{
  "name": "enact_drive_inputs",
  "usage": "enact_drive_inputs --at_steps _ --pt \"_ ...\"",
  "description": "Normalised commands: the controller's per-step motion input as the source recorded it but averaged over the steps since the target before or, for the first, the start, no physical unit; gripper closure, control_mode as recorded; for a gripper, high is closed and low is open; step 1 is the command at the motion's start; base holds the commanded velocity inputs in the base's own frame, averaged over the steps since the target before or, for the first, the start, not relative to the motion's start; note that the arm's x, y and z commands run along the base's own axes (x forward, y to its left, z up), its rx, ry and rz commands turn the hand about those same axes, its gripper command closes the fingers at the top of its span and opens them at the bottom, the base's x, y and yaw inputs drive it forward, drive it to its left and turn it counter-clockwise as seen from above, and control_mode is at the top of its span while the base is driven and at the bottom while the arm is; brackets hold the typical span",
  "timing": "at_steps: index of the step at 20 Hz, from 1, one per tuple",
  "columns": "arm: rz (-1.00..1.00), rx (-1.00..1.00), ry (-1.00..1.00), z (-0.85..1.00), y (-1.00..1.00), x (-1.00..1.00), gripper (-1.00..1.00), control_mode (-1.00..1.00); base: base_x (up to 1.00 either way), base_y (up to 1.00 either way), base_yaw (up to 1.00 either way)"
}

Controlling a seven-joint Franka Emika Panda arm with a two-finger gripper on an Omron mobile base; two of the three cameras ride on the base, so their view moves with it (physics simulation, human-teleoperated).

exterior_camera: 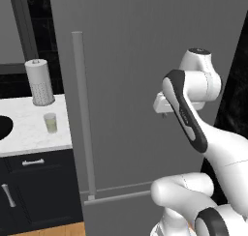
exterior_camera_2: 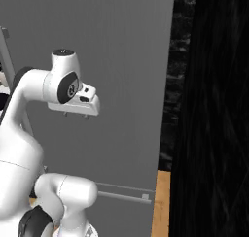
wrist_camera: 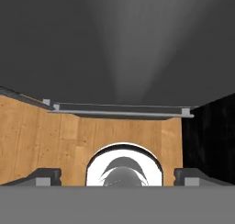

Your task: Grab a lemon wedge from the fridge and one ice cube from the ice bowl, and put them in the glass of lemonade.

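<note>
Fridge (exterior_camera: pixel 145 85) door's shut, so the lemon wedge must be inside. End effector (exterior_camera_2: pixel 76 115) hangs in front of the door, fingers spread, empty — pointing down. Glass (exterior_camera: pixel 50 123) waits on the bench (exterior_camera: pixel 34 133) left of the fridge, by the paper-towel roll (exterior_camera: pixel 39 82).

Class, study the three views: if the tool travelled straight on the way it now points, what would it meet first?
The tool, jaws open, points downward beside the closed fridge; probably the wooden floor first, or the fridge's lower horizontal handle; depth is unclear.

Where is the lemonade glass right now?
In the left base view, the glass of lemonade stands on the white counter, just below the paper-towel roll, left of the fridge.
</note>
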Motion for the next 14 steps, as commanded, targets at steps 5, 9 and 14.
enact_drive_inputs --at_steps 5,9,14 --pt "-0.01 0.01 0.00 -0.32 0.00 -0.56 -1.00 -1.00 0.00 0.00 0.00" --pt "0.00 0.00 0.00 -0.16 0.00 -0.17 -1.00 -1.00 0.00 0.00 0.00" --pt "0.00 0.00 0.00 -0.02 0.00 -0.05 -1.00 -1.00 0.00 0.00 0.00"
